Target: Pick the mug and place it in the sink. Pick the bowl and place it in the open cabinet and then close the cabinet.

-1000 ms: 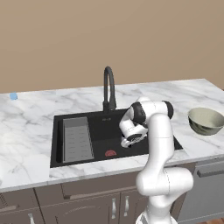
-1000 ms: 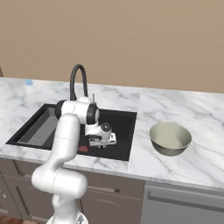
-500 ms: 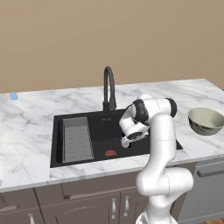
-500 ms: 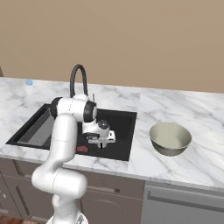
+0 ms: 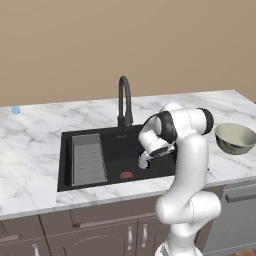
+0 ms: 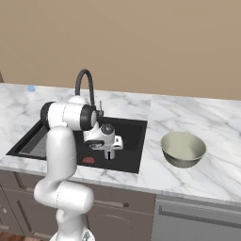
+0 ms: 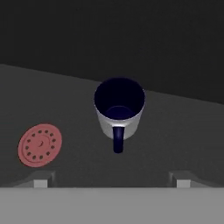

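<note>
Mug first, though from the left base camera I cannot pick it out: my gripper [image 5: 143, 164] hangs low inside the sink [image 5: 90, 136], a black rectangular basin sunk into the marble counter [image 5: 35, 145]. A grey ribbed drain tray [image 5: 88, 159] lies in its left part, a red drain mark [image 5: 125, 175] sits near the front wall, and a black gooseneck faucet [image 5: 124, 100] rises behind. The bowl [image 5: 235, 137], smooth and pale, stands on the counter to the right, nothing visible in it.

From the right base camera, my gripper [image 6: 109, 154] points down into the sink [image 6: 134, 141], near the drain mark [image 6: 88, 160]. The bowl [image 6: 183, 148] shows a plain hollow inside.

Through my hand camera, the mug [image 7: 119, 109] stands upright on the sink floor [image 7: 183, 135], navy inside, pale outside, holding nothing, handle toward me. My fingertips [image 7: 40, 179] are spread wide apart, clear of it. The perforated red drain mark [image 7: 40, 145] lies to its left. I read no writing anywhere.
</note>
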Controlling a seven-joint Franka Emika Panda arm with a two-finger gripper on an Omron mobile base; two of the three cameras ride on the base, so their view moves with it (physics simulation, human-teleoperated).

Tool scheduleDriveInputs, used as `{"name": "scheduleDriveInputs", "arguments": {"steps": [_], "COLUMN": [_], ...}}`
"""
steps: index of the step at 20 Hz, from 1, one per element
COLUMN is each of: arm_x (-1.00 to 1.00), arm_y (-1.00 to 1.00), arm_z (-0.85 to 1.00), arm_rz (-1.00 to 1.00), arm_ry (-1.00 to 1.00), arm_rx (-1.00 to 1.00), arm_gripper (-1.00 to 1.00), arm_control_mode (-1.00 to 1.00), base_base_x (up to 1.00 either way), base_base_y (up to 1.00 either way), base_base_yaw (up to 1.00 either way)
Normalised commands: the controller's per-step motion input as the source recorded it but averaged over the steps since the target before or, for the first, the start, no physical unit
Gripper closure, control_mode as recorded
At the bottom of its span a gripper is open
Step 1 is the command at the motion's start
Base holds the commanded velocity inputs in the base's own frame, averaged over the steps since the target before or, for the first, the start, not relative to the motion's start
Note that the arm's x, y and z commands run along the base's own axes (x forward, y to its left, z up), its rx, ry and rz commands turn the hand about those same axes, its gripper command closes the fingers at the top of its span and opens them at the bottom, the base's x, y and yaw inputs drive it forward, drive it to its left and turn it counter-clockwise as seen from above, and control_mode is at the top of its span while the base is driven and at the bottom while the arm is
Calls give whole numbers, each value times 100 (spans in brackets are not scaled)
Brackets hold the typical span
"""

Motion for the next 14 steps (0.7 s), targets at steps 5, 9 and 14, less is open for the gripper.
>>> {"name": "scheduleDriveInputs", "arguments": {"steps": [5, 9, 14], "arm_x": [-5, -1, -14], "arm_y": [-13, -6, -16], "arm_z": [100, 100, 95], "arm_rz": [0, -1, -10], "arm_ry": [0, 0, 8], "arm_rx": [0, 0, 0], "arm_gripper": [-100, -100, -100], "arm_control_mode": [-100, -100, -100], "base_base_x": [0, 0, 0], "base_base_y": [0, 0, 0], "base_base_yaw": [0, 0, 0]}}
